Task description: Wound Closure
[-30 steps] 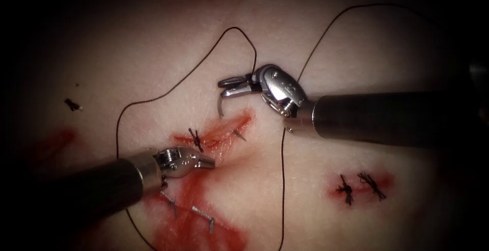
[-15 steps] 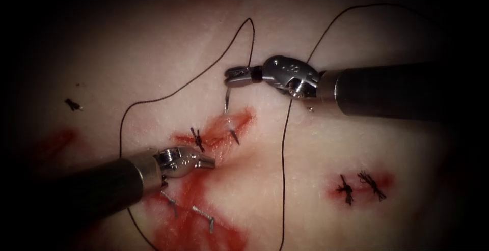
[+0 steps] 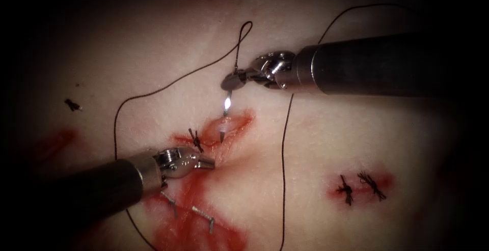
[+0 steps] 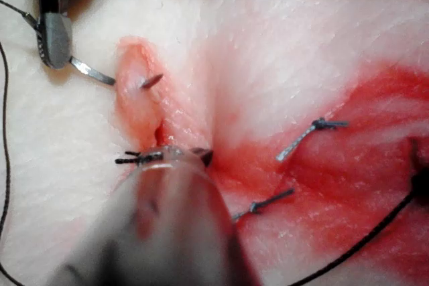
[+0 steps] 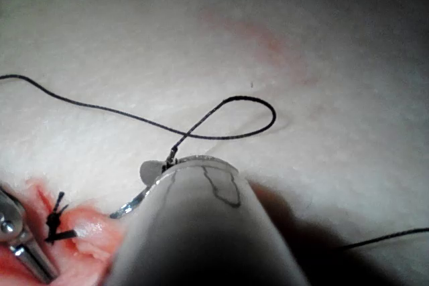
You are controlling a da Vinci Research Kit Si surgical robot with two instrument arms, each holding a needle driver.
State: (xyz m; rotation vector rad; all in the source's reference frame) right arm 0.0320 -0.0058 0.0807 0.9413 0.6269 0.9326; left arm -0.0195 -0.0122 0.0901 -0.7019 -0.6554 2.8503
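rotating right tool [image 3: 230,81] fingers pinching needle [image 3: 226,103] tail, tip out further; left tool [image 3: 206,163] pressed together.

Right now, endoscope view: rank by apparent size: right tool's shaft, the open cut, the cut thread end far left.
1. Right tool's shaft; it may sit nearer the camera.
2. Open cut.
3. Cut thread end.
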